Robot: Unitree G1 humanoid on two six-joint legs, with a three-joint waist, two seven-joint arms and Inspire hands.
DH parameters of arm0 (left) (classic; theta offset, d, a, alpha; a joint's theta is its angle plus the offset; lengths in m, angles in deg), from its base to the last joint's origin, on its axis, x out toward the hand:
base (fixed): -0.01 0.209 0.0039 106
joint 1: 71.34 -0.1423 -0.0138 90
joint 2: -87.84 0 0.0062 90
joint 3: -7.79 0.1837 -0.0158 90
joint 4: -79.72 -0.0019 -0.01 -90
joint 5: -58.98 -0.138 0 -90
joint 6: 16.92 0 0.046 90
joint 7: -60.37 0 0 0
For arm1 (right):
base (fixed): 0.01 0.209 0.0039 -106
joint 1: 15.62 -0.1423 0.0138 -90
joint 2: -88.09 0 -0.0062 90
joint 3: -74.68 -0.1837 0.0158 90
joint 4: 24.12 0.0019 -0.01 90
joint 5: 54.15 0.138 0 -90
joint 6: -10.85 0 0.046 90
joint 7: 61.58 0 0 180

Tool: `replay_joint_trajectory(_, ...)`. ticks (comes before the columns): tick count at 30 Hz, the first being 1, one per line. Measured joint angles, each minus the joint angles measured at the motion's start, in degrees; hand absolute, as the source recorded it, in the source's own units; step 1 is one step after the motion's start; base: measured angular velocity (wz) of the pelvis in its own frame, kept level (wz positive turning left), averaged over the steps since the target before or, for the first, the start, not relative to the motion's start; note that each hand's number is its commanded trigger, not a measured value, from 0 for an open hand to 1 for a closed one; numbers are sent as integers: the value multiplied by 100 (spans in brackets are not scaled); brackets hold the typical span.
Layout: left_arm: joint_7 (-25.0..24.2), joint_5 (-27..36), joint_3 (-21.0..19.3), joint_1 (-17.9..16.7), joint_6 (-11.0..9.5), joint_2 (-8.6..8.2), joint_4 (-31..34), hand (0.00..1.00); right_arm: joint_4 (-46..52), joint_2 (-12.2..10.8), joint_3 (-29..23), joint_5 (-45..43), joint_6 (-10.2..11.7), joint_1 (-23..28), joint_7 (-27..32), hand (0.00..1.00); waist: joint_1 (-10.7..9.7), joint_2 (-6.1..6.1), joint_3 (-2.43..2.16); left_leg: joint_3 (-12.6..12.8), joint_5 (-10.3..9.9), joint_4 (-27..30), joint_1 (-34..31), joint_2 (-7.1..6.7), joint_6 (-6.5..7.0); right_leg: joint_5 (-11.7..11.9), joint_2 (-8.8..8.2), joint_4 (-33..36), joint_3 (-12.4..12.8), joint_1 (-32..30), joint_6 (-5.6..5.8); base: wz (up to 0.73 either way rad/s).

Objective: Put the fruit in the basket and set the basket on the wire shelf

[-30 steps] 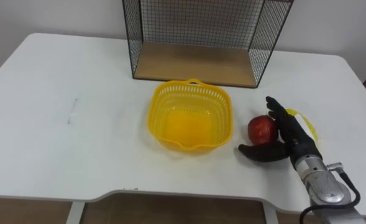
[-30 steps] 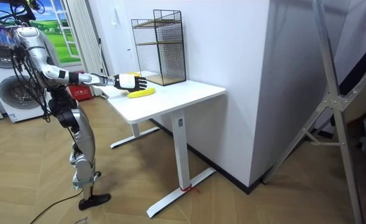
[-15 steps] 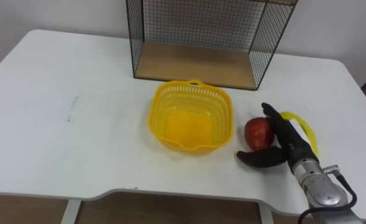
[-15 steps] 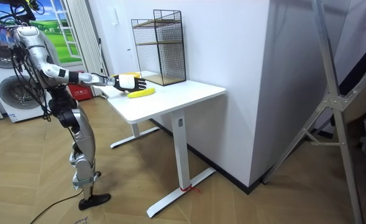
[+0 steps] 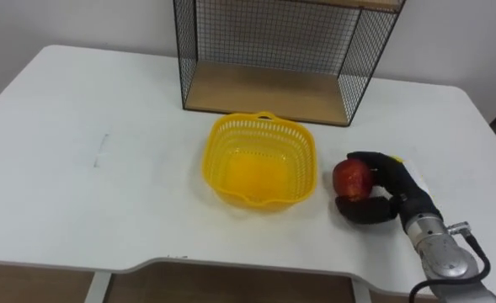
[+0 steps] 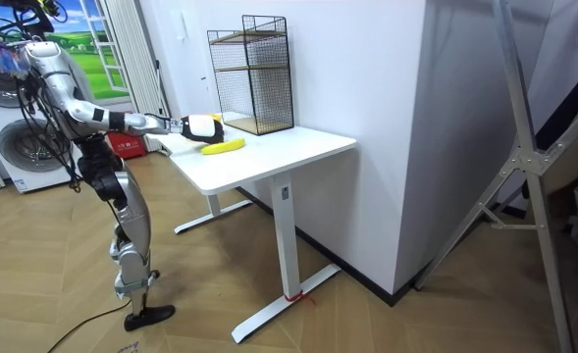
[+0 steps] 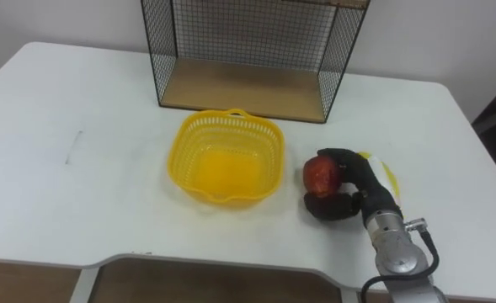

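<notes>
Left eye view: right robot hand (image 5: pixel 402 192) curls round the red apple (image 5: pixel 351 177), just beside the yellow basket (image 5: pixel 216 160).

R arm enters from lower right of the eye views, forearm angled up and slightly left, silver wrist section just below the black right hand (image 5: pixel 392 187). Fingers (image 5: pixel 367 157) curled over top of the apple (image 5: pixel 352 178), thumb wrapped under it, palm vs its right side, grasp still closing. Room view: robot stands upright, legs approx straight, R arm stretched fwd approx level at chest height, hand at far end.
</notes>
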Motion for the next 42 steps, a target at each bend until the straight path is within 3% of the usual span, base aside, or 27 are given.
replay_joint_trajectory(14,-2,0,6,-36,31,-1,-55,0,-68,-66,39,242,-57,36,-235,100,-14,-44,-31,3,0,6,35,0,0,4,3,4,26,45,1,0)
replay_joint_trajectory(25,12,5,0,-54,31,-36,-192,0,-142,-293,44,2306,-73,193,-488,100,-73,107,-23,-11,-1,-11,68,0,-2,6,4,-6,-2,91,1,0)
replay_joint_trajectory(31,38,-2,-61,-136,115,-140,-191,0,-168,-487,-75,2938,-63,225,-452,100,-139,116,-28,-4,-1,-39,73,-1,-2,5,4,-13,2,82,2,0)
replay_joint_trajectory(42,39,5,-2,-170,106,-181,-189,0,359,-483,-133,3692,-103,237,-142,100,-153,152,-35,51,-1,-34,31,-2,-1,4,4,3,45,-11,3,-2)
